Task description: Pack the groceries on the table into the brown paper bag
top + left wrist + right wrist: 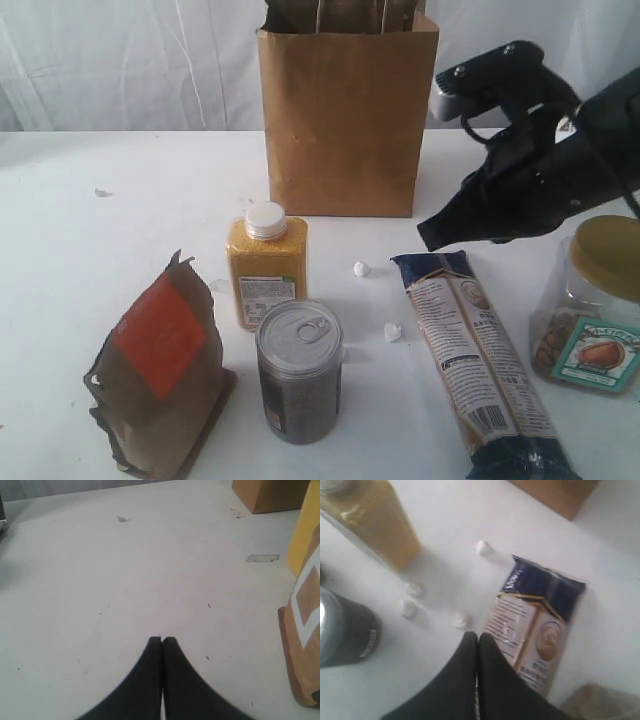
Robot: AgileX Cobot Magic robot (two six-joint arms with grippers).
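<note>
The white bench (80,230) spans the exterior view. The brown paper bag (345,120) stands upright top centre, and the long pasta packet (480,360) lies lower right. The left end effector (161,640) and right end effector (478,636) are pressed closed, empty.

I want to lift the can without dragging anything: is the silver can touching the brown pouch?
Apart. The exterior view shows a strip of white table between the silver can and the brown pouch.
</note>
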